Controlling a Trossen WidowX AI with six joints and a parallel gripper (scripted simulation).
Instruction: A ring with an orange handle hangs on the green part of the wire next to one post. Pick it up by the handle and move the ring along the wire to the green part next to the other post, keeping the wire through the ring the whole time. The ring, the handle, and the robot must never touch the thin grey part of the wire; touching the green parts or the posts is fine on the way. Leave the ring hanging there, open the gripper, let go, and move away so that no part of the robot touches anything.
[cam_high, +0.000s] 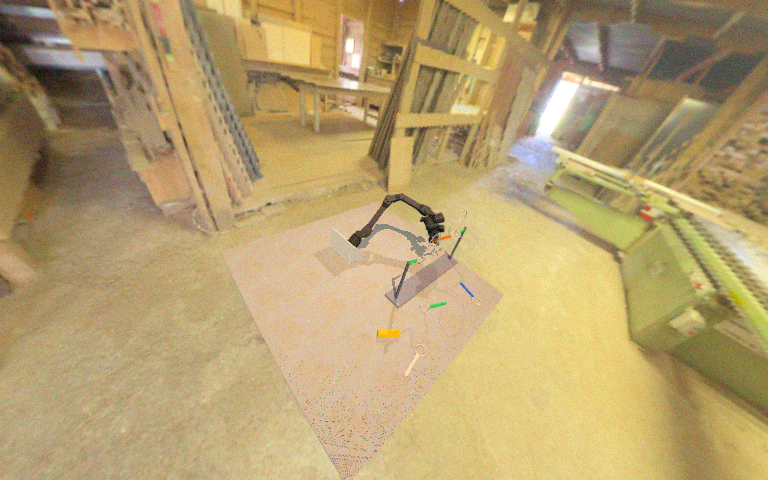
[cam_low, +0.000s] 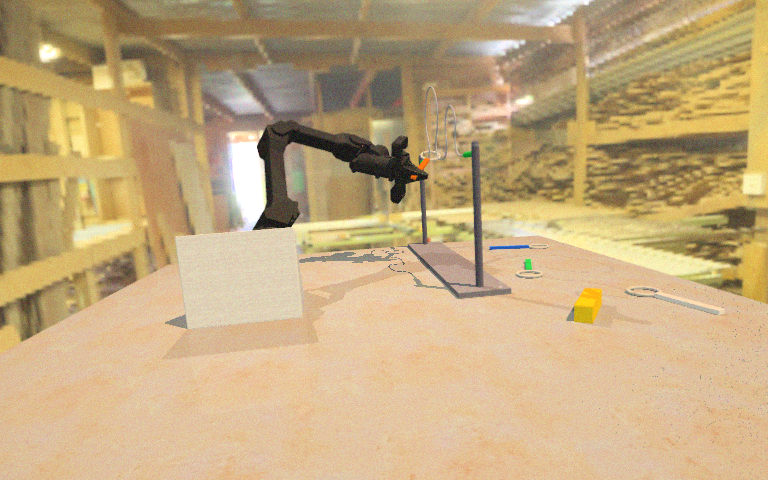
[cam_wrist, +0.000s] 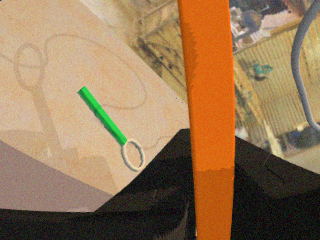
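Observation:
My gripper is shut on the orange handle. The pale ring at the handle's end is tilted nearly flat, around the wire near the far post. The far green part is beside that post. The grey wire rises in tall loops; the wrist view shows it right of the handle. The other green part is at the near post. Exact clearance between ring and wire is too small to tell.
The posts stand on a grey base. Beyond it lie a blue-handled tool, a green-handled tool, a yellow block and a white-handled tool. A white panel stands near the arm's base.

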